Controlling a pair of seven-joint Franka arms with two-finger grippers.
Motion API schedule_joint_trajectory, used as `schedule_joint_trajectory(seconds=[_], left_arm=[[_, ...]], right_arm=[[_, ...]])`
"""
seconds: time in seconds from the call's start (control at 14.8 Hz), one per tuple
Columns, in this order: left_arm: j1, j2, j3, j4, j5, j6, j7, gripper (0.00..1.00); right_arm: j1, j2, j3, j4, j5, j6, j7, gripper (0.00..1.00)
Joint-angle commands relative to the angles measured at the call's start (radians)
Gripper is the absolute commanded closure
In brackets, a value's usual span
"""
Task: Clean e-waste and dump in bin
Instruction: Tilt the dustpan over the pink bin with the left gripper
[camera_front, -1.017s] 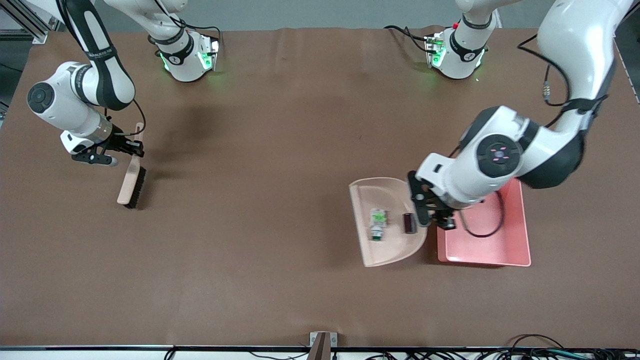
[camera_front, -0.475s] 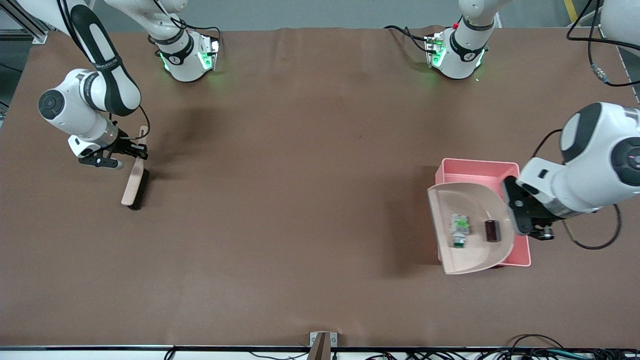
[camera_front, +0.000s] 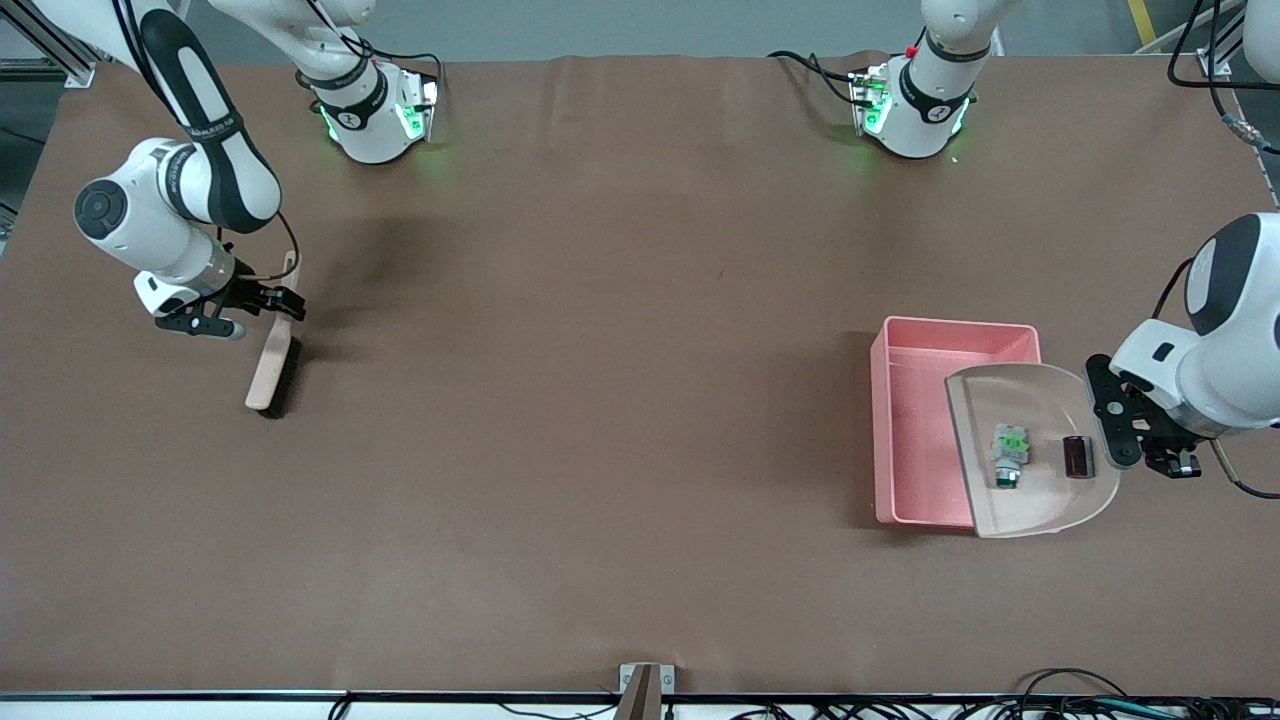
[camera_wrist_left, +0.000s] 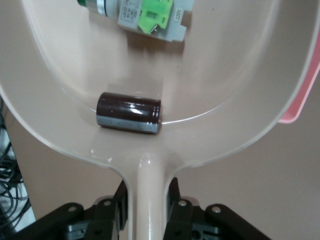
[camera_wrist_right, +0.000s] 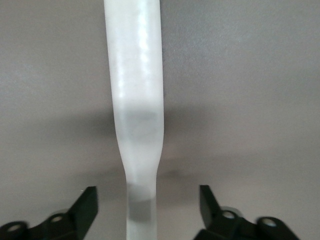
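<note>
Dustpan (camera_front: 1035, 455) is clamped by its handle in our left tool (camera_front: 1135, 440), level over the bin (camera_front: 915, 420) so the e-waste (camera_front: 1008, 455) stays put until tipping. Our right tool (camera_front: 265, 300) sits spread wide around the brush (camera_front: 270, 365) on the worktop (camera_front: 600, 400), parked clear.

Bright even overhead light (soft shadows), right wrist view blurred.

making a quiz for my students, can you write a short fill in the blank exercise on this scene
1. The left gripper is shut on the handle of the beige plastic ____.
2. The dark brown cylinder and the white component with a green end lie in the ____.
3. The open right gripper straddles the handle of the beige ____.
4. The dustpan is over the pink ____.

Missing: dustpan; dustpan; brush; bin
</note>
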Motion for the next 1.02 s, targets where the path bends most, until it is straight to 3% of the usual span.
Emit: schedule_joint_trajectory(seconds=[0.0, 0.2, 0.61, 0.95], left_arm=[[0.030, -0.007, -0.011, -0.049, 0.058, -0.009, 0.006, 0.90], [0.030, -0.007, -0.006, -0.090, 0.154, -0.009, -0.020, 0.90], [0.020, -0.003, 0.000, -0.112, 0.283, -0.046, -0.077, 0.92], [0.010, -0.018, -0.015, -0.097, 0.330, -0.090, -0.086, 0.92]], right_arm=[[-0.023, -0.006, 0.017, 0.029, -0.006, -0.015, 0.000, 0.00], [-0.019, -0.008, 0.017, 0.131, -0.005, -0.102, 0.006, 0.00], [0.024, -0.008, 0.021, 0.603, -0.005, -0.636, 0.026, 0.00], [0.026, -0.010, 0.021, 0.872, -0.006, -0.927, 0.026, 0.00]])
